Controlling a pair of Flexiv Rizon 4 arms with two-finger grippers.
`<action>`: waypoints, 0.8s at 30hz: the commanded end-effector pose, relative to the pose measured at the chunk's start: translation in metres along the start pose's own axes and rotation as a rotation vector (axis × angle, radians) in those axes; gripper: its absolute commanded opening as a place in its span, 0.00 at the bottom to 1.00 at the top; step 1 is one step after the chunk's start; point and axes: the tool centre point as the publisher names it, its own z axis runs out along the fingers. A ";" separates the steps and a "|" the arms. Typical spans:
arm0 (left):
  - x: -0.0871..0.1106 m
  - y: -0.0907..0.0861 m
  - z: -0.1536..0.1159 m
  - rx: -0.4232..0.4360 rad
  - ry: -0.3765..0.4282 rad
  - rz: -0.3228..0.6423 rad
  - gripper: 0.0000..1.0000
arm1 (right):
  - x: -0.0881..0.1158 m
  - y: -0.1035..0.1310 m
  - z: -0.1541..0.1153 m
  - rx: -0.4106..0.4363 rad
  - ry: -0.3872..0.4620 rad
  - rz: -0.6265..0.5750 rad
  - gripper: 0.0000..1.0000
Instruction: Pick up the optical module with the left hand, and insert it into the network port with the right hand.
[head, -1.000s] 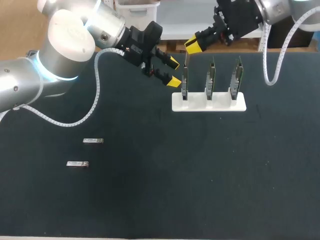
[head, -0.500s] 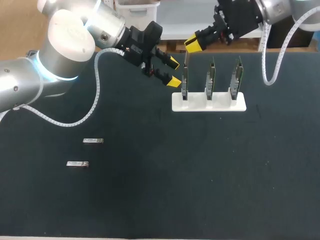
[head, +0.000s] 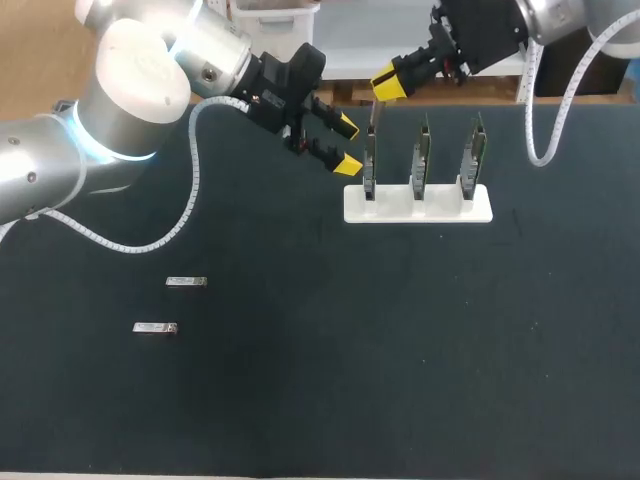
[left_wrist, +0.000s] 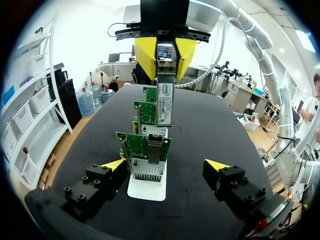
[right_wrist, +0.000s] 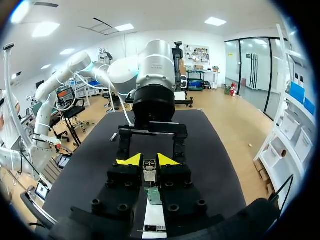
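Note:
My right gripper (head: 388, 85) is shut on a silver optical module (head: 372, 113) that hangs upright below its yellow tips. In the left wrist view the optical module (left_wrist: 164, 102) hovers just above the metal port (left_wrist: 154, 146) on the nearest green board, not touching it. In the right wrist view the module (right_wrist: 149, 167) sits between the right gripper (right_wrist: 148, 160), with a green board (right_wrist: 154, 196) under it. My left gripper (head: 347, 144) stands open and holds nothing, just left of the leftmost board (head: 369, 160). Its own view shows the left gripper (left_wrist: 165, 165) spread on either side of the board row.
A white stand (head: 440, 208) holds three upright boards in a row at the back of the black table. Two spare modules lie flat at the left, one (head: 186, 282) behind the other (head: 155, 327).
My right gripper with the module has shifted slightly up and back. The left arm has kept still.

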 end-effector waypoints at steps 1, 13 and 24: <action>0.000 0.001 0.000 0.010 0.006 0.001 1.00 | -0.001 0.000 0.000 0.002 0.002 0.001 0.00; 0.004 -0.007 -0.001 0.018 0.013 0.008 1.00 | -0.003 0.002 0.002 0.005 0.005 -0.001 0.00; 0.007 -0.011 0.001 0.013 0.034 0.013 1.00 | -0.002 0.005 0.003 0.009 0.003 0.005 0.00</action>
